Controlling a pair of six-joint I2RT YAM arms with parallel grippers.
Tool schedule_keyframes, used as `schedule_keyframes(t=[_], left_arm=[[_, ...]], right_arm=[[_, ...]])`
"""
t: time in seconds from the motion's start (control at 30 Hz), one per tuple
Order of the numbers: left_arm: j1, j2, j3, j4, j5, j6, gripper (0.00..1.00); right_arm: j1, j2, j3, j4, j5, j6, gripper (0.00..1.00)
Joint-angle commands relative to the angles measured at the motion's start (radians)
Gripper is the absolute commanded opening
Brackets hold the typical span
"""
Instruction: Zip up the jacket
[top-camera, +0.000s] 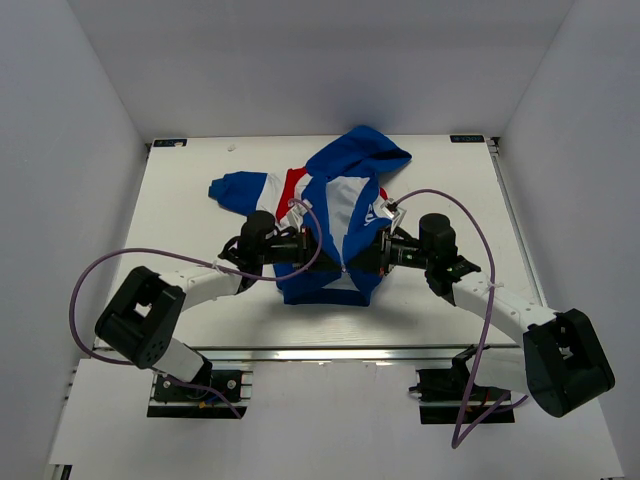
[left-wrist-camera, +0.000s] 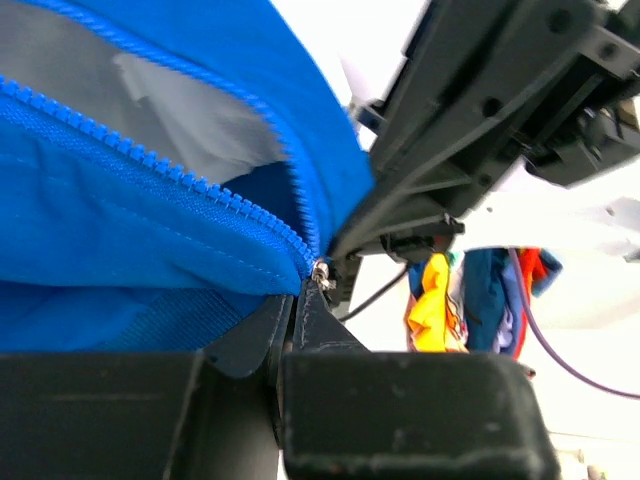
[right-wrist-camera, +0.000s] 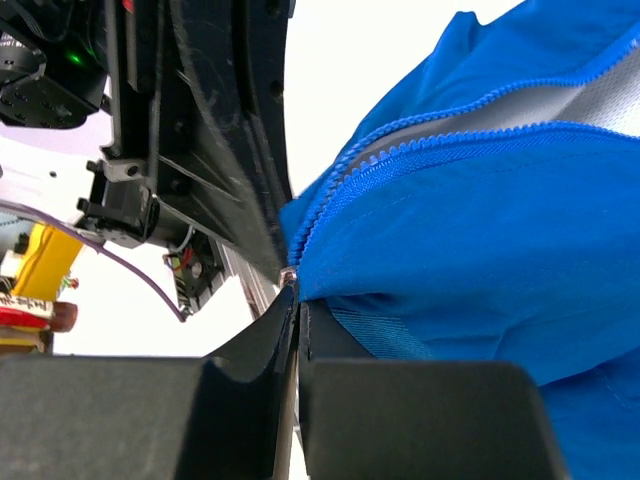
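The jacket (top-camera: 345, 200) lies in the middle of the white table (top-camera: 200, 321), its lower front held up off the top. Its hood points at the far edge, one sleeve is spread toward the left, and its blue hem faces the arms. Bare table shows on both sides of the jacket, and a narrower strip runs between the hem and the near edge. White walls close in the left, right and far sides. The left gripper (top-camera: 322, 250) and the right gripper (top-camera: 368, 250) reach in head-on from opposite sides and meet low on the jacket's front, with very little room between them. In the left wrist view the left gripper (left-wrist-camera: 295, 300) has its fingers fully closed. Its tips sit right under the small metal zip slider (left-wrist-camera: 320, 273); whether they pinch it cannot be told. Above the slider the zip teeth (left-wrist-camera: 150, 160) run apart, with grey lining showing between the two rows. The right gripper (right-wrist-camera: 297, 295) is fully closed, its tips against the bottom corner of the blue fabric where the teeth begin. Whether any cloth is caught there is unclear. A purple cable (top-camera: 75, 290) loops out past the table's left edge, and another (top-camera: 470, 230) arches over the right arm.
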Motion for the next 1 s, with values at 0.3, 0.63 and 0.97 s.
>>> schedule_keyframes(t=[0.3,0.63,0.97], left_arm=[[-0.017,-0.145,0.02,-0.239,-0.136,0.176,0.0],[-0.076,-0.188,0.027,-0.328,-0.188,0.24,0.0],[-0.083,-0.217,0.081,-0.419,-0.297,0.231,0.0]], right_arm=[[0.008,0.012,0.079,0.109,0.073,0.136,0.0],[0.008,0.043,0.11,0.187,0.096,0.188,0.0],[0.008,0.067,0.163,-0.029,0.066,0.068,0.11]])
